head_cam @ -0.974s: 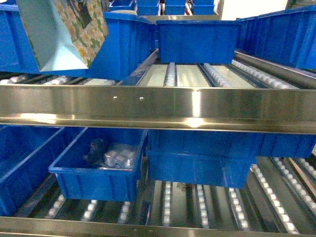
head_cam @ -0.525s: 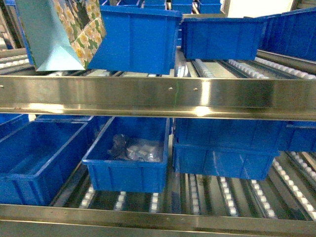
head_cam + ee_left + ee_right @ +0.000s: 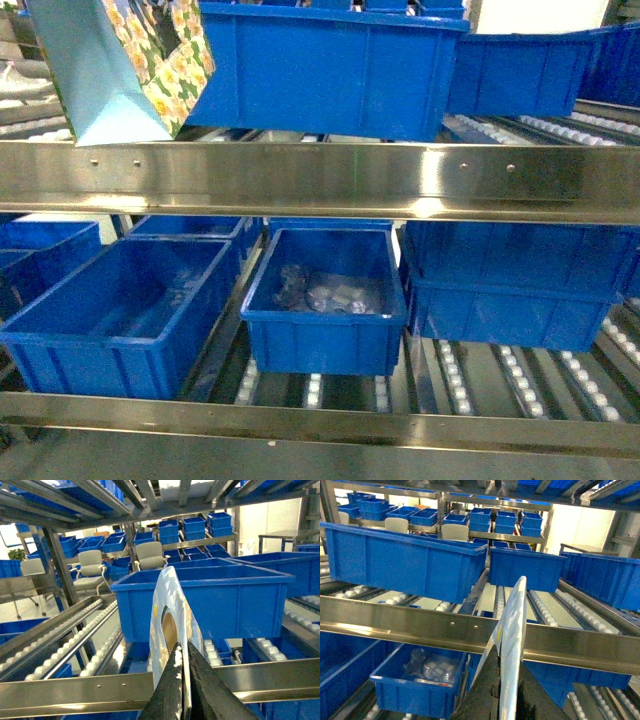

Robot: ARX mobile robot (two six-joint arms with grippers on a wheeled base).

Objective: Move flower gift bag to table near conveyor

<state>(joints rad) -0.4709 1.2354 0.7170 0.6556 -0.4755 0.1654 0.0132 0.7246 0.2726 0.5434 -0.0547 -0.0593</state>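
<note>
The flower gift bag point(image 3: 120, 70) hangs at the top left of the head view, pale blue with yellow flowers, in front of the conveyor point(image 3: 320, 180), a steel rack with white rollers. No gripper shows in the head view. In the left wrist view my left gripper point(image 3: 183, 647) is shut on the bag's thin edge point(image 3: 170, 615). In the right wrist view my right gripper point(image 3: 507, 655) is shut on another pale edge of the bag point(image 3: 512, 625). Far back right stands a pale flat top on thin legs point(image 3: 287, 532); I cannot tell whether it is the table.
Blue bins fill the rack's tiers. One small bin point(image 3: 325, 310) on the lower tier holds clear packets, with a larger bin point(image 3: 120, 310) to its left. A big blue bin point(image 3: 320, 65) sits right behind the bag. Office chairs point(image 3: 92, 570) stand beyond the rack.
The rack and its bins have slid to the right in the head view and more of the lower tier shows. The bag stays at the top left, still held.
</note>
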